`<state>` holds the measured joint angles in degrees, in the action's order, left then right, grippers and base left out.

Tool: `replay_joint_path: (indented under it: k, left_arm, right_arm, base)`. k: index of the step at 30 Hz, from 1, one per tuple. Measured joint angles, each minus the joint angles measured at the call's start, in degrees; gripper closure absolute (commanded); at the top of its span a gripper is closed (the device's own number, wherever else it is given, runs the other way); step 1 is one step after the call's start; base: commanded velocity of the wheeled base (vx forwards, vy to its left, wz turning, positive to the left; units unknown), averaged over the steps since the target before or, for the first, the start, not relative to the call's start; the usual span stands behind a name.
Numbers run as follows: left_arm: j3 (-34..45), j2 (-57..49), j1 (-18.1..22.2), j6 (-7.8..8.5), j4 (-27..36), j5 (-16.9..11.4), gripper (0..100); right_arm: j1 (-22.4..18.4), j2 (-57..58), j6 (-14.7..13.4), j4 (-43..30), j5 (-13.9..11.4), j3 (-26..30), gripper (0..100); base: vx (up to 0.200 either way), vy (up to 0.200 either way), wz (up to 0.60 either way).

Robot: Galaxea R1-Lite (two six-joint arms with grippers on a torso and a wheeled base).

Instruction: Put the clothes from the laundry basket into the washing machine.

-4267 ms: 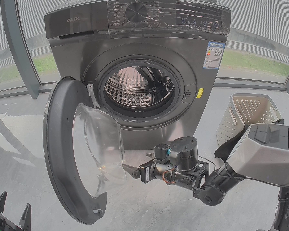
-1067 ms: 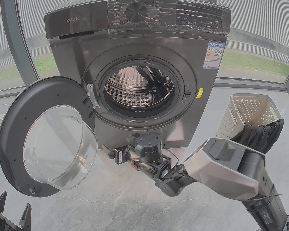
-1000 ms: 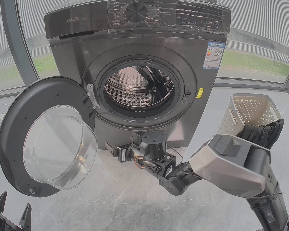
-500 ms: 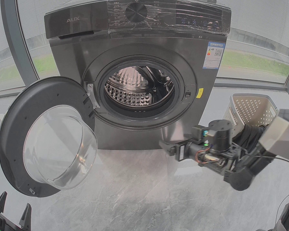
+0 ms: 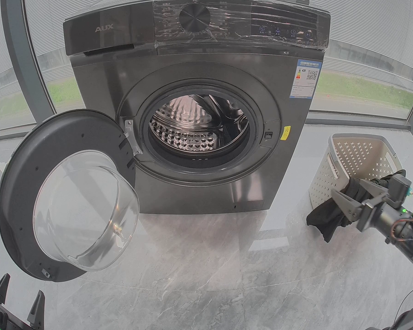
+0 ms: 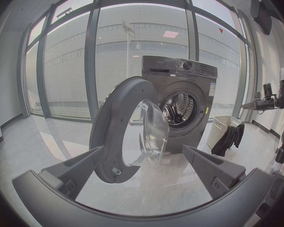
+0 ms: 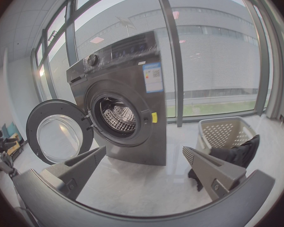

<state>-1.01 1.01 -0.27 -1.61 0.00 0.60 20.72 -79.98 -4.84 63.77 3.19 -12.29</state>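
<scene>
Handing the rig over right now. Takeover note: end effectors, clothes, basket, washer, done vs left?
Left end effector: open, empty, low at the robot's left, away from the work.
Right end effector: open, empty, in the air short of and above the black garment draped over the front rim of the laundry basket; no contact yet.
Washing machine: door wide open, drum shows no clothes.
Done: door open. Left: grasp garment, load it into drum, check basket bottom for more.

The door (image 5: 66,193) stands swung wide — the drum mouth (image 5: 198,124) gapes unblocked; bare floor (image 5: 206,262) lies before the washing machine (image 5: 192,101).
</scene>
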Motion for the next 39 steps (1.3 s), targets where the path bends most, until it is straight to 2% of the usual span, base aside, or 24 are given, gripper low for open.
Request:
replay_joint_path:
  k: [4, 7, 13, 21, 28, 34, 39]
  left_arm:
    - [0.0, 0.0, 0.0, 0.00, 0.0, 0.0, 0]
    - [0.0, 0.0, 0.0, 0.00, 0.0, 0.0, 0]
    - [0.0, 0.0, 0.0, -0.02, 0.0, 0.0, 0]
    - [0.0, 0.0, 0.0, -0.05, 0.0, 0.0, 0]
    - [0.0, 0.0, 0.0, -0.05, 0.0, 0.0, 0]
    - [0.0, 0.0, 0.0, -0.05, 0.0, 0.0, 0]
    - [0.0, 0.0, 0.0, -0.13, 0.0, 0.0, 0]
  right_arm:
    - [-5.8, 9.0, 3.0, -0.7, -2.5, 6.3, 0]
    - [-10.3, 15.7, 4.6, -3.4, -3.8, 9.1, 0]
    - [-15.1, 31.0, 6.1, -18.6, -5.4, 11.0, 0]
    - [-17.6, 52.4, 6.3, -40.0, -6.8, 11.3, 0]
    - [-19.3, 66.7, 6.3, -53.6, -7.3, 11.3, 0]
    - [-20.0, 75.0, 5.5, -60.5, -7.4, 11.3, 0]
    - [-20.2, 77.8, 5.3, -61.0, -7.2, 11.3, 0]
  base:
    - [0.000, 0.000, 0.00]
    - [0.000, 0.000, 0.00]
    - [0.000, 0.000, 0.00]
    - [0.000, 0.000, 0.00]
    - [0.000, 0.000, 0.00]
    - [0.000, 0.000, 0.00]
    - [0.000, 0.000, 0.00]
